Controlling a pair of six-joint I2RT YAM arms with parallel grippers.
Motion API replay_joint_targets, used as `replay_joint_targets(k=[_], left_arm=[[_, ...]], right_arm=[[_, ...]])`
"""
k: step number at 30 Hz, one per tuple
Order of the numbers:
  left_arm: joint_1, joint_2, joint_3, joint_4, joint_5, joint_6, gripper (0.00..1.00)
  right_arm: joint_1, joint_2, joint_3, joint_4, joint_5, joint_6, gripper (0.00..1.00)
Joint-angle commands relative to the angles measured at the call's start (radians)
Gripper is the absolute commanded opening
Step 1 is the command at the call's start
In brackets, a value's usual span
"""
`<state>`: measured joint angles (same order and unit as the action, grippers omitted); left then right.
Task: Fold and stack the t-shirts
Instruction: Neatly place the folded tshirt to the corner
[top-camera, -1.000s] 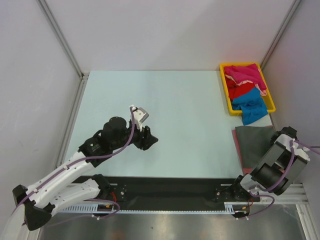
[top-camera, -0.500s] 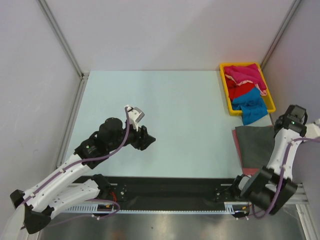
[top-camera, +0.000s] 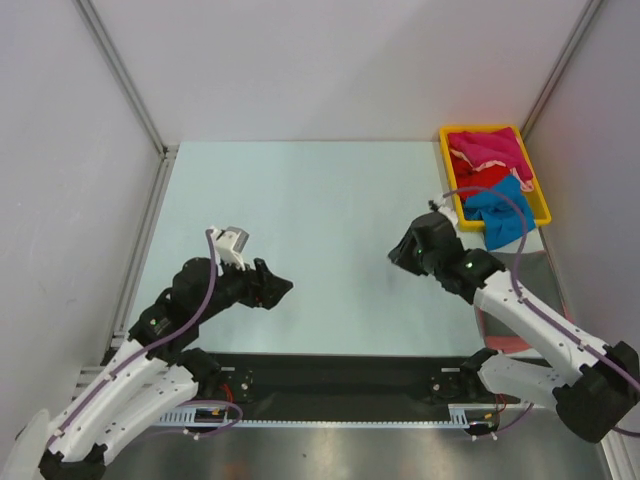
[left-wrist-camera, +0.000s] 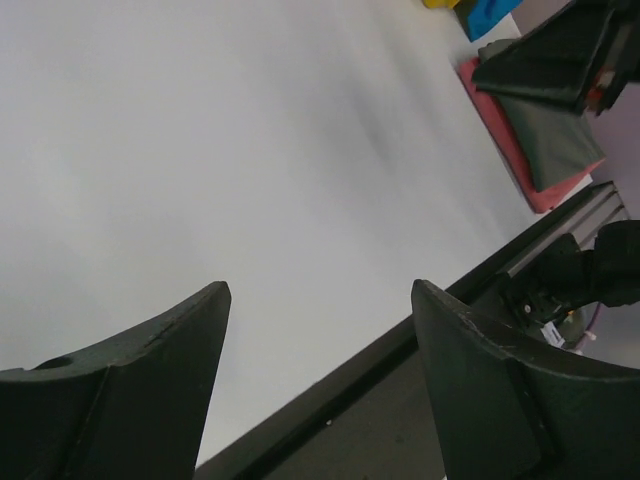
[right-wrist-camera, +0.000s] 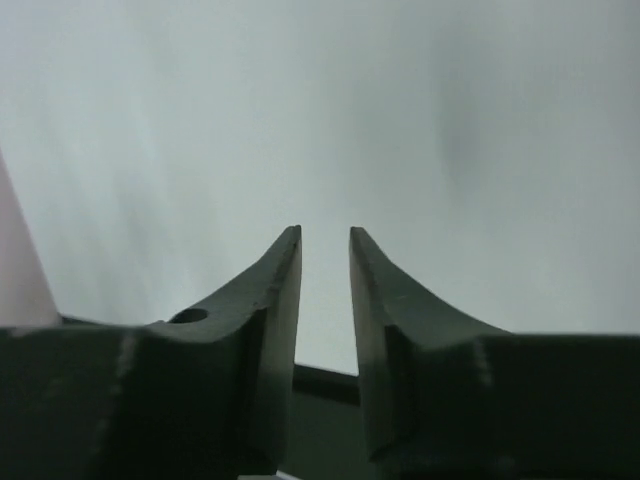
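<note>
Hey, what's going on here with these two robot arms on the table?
The two arms are partway through folding and stacking t-shirts. Neither holds anything now: the left gripper hangs open over the table, and the right gripper, fingers only narrowly apart, hovers mid-table. A folded dark grey shirt lies on a salmon-pink shirt at the right edge. A magenta shirt, red shirt and blue shirt sit crumpled in the yellow tray.

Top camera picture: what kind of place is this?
Probably a robot lab test booth, not a home: two robot arms bolted to a pale table, bare grey walls with metal posts, a yellow tray of t-shirts.
</note>
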<state>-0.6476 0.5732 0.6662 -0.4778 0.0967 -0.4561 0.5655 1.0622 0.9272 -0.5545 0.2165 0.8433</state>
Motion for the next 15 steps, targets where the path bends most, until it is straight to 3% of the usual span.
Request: replay_joint_targets(k=[1, 4, 5, 7, 11, 15], left_arm=[[0.014, -0.106, -0.085, -0.009, -0.005, -0.185, 0.8], [0.014, -0.247, -0.232, 0.047, 0.012, -0.335, 0.81], [0.014, -0.297, -0.273, 0.079, 0.012, -0.369, 0.82], [0.014, -0.384, -0.374, 0.09, -0.003, -0.461, 0.83], [0.014, -0.718, -0.519, 0.056, -0.043, -0.593, 0.85], [0.012, -0.664, -0.539, 0.151, 0.075, -0.631, 0.87]], right_arm=[[0.065, -0.02, -0.106, 0.094, -0.045, 0.081, 0.33], [0.053, -0.088, -0.268, 0.215, -0.12, 0.103, 0.55], [0.048, -0.147, -0.319, 0.249, -0.161, 0.115, 0.99], [0.036, -0.203, -0.449, 0.298, -0.192, 0.155, 1.0], [-0.03, -0.378, -0.672, 0.482, -0.416, 0.218, 1.0], [-0.029, -0.586, -0.891, 0.67, -0.528, 0.37, 1.0]])
